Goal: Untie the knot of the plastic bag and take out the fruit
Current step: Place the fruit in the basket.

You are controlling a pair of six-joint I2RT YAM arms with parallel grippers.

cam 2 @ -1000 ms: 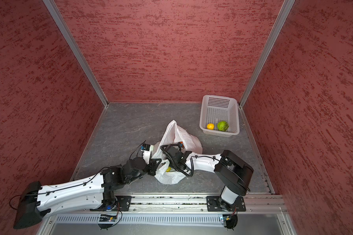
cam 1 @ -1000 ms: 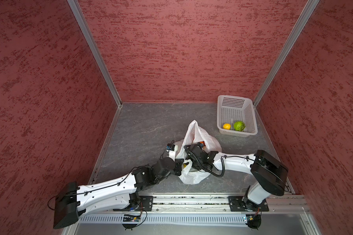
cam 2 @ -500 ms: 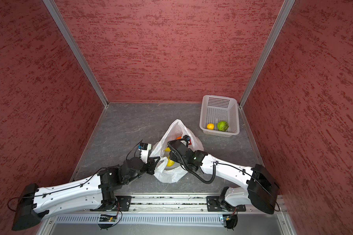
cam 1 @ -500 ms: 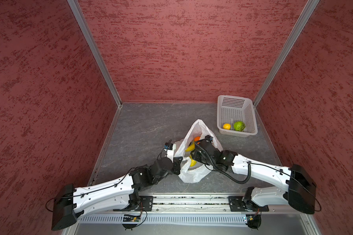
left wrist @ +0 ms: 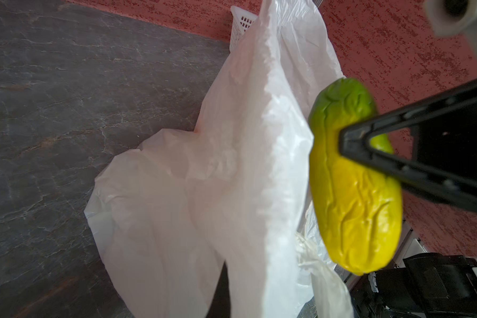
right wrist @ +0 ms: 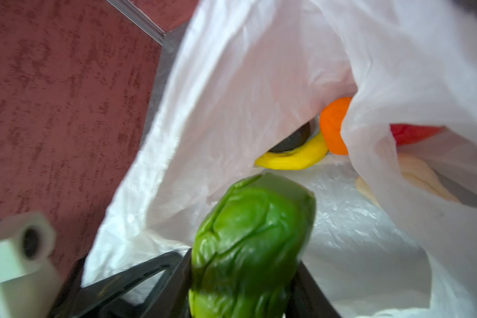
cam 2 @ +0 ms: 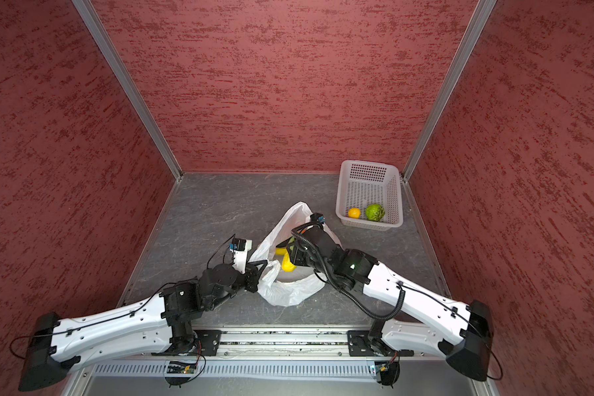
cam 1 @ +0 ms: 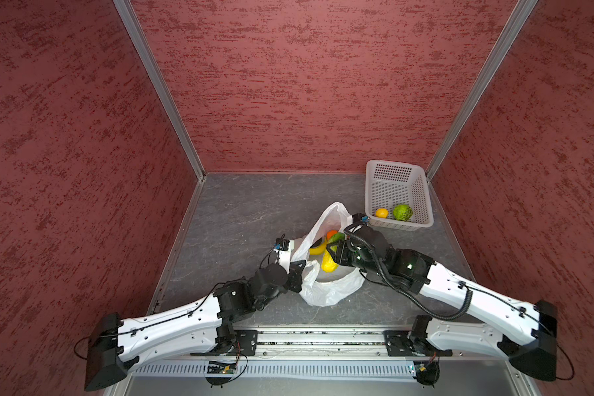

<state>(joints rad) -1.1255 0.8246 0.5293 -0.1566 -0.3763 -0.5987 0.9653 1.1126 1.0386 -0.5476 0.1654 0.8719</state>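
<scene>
The white plastic bag (cam 1: pixel 326 291) lies mid-floor with its mouth held open; no knot is in view. My left gripper (cam 1: pixel 300 271) is shut on the bag's left edge; in the left wrist view the bag (left wrist: pixel 232 165) hides its jaws. My right gripper (cam 1: pixel 333 250) is shut on a yellow-green mango (cam 1: pixel 329 264) over the bag's mouth, also seen in the wrist views (right wrist: pixel 248 247) (left wrist: pixel 353 192). More fruit lies inside the bag: a banana (right wrist: pixel 292 159), an orange (right wrist: pixel 332 126), a red piece (right wrist: pixel 413 133), a beige one (right wrist: pixel 419 176) and a black one (right wrist: pixel 292 140).
A white perforated basket (cam 1: pixel 422 192) stands in the far right corner, holding a small yellow-orange fruit (cam 1: pixel 381 213) and a bumpy green one (cam 1: pixel 403 212). Red walls enclose the grey floor on three sides. The arm rail runs along the front edge.
My right gripper has come up out of the bag with the mango, and that arm has stretched out and swung toward the right. The left gripper keeps its hold on the bag.
</scene>
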